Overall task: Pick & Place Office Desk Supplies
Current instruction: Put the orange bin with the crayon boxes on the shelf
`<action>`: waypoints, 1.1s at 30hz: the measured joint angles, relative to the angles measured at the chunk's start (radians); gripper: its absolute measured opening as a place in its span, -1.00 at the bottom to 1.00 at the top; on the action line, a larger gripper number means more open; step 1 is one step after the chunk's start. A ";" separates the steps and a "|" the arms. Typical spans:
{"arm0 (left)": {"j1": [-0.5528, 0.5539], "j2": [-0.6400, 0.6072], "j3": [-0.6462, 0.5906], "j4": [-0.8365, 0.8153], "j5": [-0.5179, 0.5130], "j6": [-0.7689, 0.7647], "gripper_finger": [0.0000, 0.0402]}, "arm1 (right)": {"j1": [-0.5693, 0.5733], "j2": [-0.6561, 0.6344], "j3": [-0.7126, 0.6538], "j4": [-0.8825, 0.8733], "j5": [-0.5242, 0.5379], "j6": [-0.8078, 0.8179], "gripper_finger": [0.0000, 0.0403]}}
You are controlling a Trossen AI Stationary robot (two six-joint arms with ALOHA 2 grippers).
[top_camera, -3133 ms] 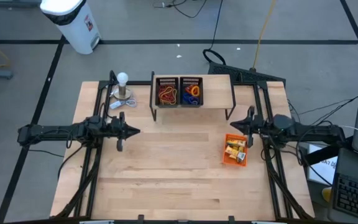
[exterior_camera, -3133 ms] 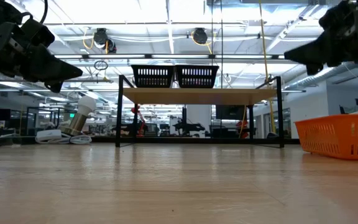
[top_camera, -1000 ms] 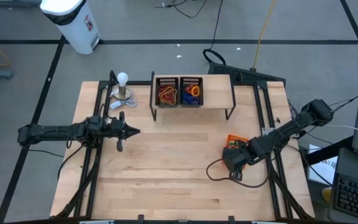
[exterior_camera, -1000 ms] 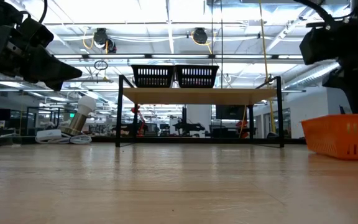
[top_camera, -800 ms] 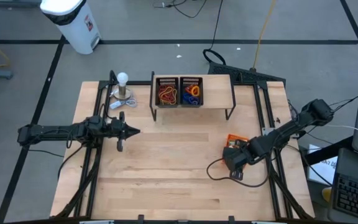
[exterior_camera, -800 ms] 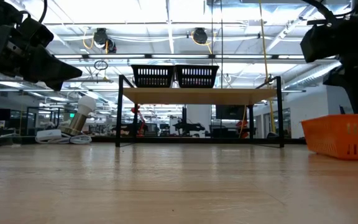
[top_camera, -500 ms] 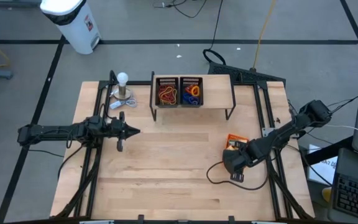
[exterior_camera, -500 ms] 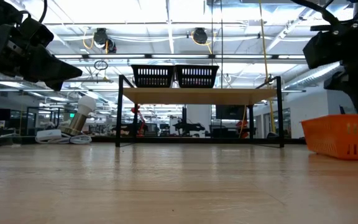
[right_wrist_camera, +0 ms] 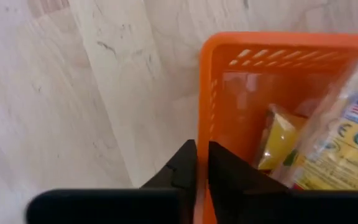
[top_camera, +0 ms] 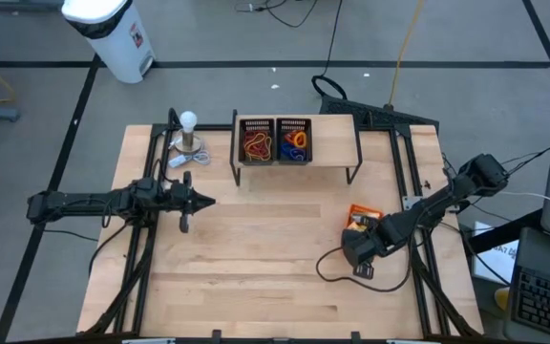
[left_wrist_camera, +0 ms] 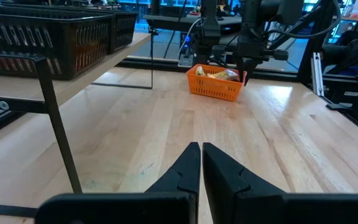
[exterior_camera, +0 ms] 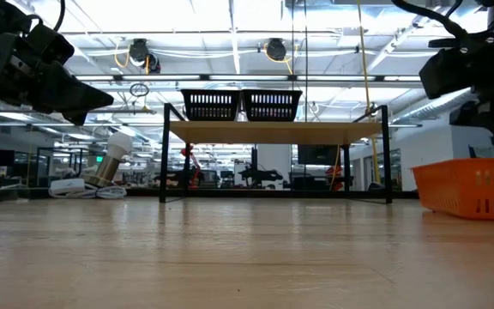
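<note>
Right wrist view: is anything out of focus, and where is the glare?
Right wrist view: the orange basket and yellow packets look soft, the right gripper darkest. Low view: ceiling lights glare brightly, and the left gripper shows in silhouette.

The left gripper point(left_wrist_camera: 201, 163) has its two fingers pressed together. Far past it sits the orange basket point(left_wrist_camera: 215, 89), with yellow packets point(left_wrist_camera: 224, 74) inside and another black arm point(left_wrist_camera: 250, 37) just above it.
</note>
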 joint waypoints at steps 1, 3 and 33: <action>0.000 0.000 0.000 0.000 0.000 0.000 -0.89 | 0.000 0.000 0.000 -0.001 0.001 -0.003 -0.95; 0.000 0.000 0.000 0.001 0.000 -0.001 -0.89 | 0.000 0.000 0.000 -0.002 -0.004 -0.009 -0.96; 0.000 0.000 0.000 0.001 0.000 -0.037 -0.89 | 0.125 -0.007 0.221 -0.329 0.141 -0.200 -1.00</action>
